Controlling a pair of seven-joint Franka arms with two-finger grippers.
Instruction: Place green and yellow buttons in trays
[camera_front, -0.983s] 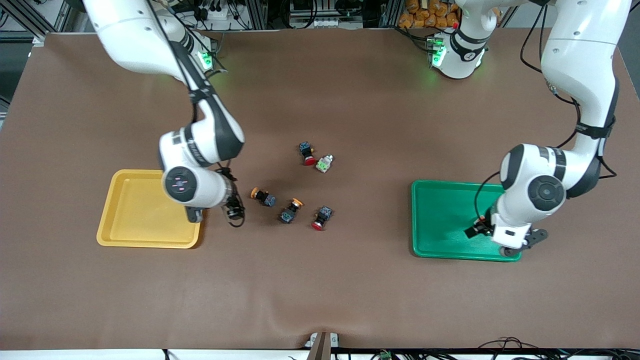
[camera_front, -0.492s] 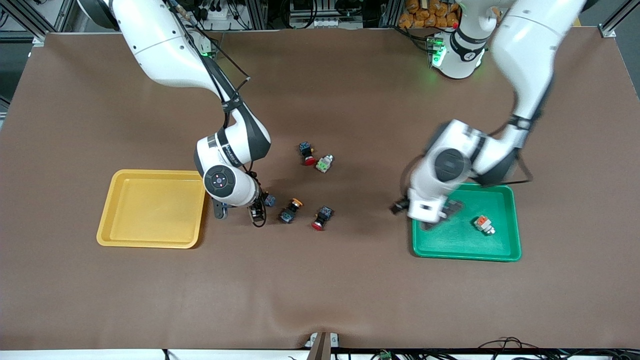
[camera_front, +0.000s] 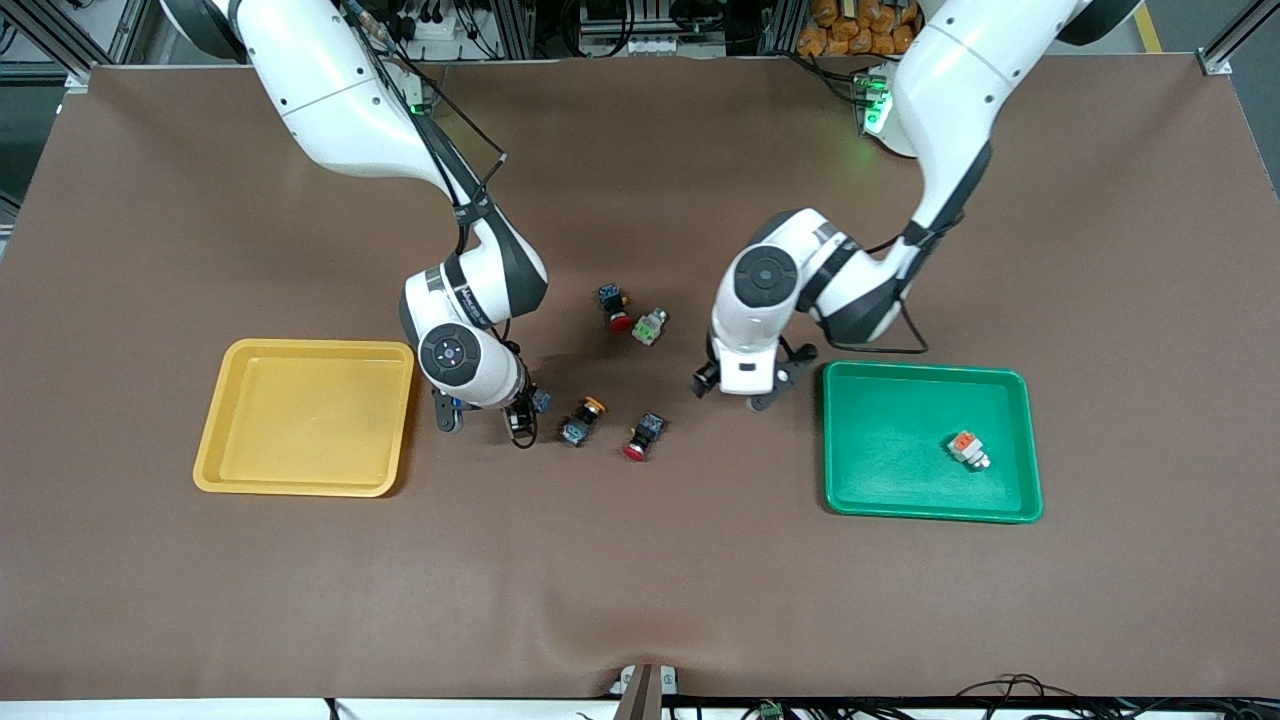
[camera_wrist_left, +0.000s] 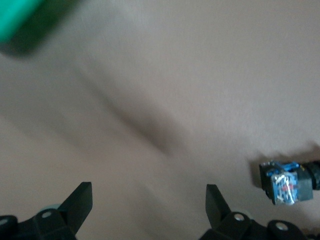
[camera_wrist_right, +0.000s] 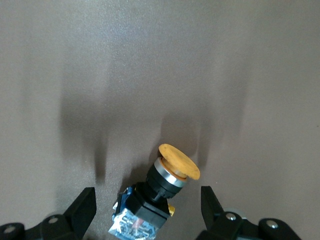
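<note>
On the table we find the yellow tray at the right arm's end, with nothing in it. Just beside it, the right pincer stands low over a yellow-capped button; the right wrist view shows this button lying on its side between the spread fingers, not yet gripped. We judge that the right arm is at the grasp step for this button. The next move calls for a short descent, closing on the dark body, not the round cap, and carrying it over the raised rim of the yellow tray.

Toward the middle lie a second yellow-capped button, a red-capped switch, another red-capped switch and, touching or nearly touching it, the grey button with the green block.

The left pincer hangs over bare table between this group and the green tray, its fingers apart and holding nothing. We judge it is heading for the grey green-block button, which calls for care not to catch the adjacent red-capped switch. The green tray already holds one grey button with an orange block.
</note>
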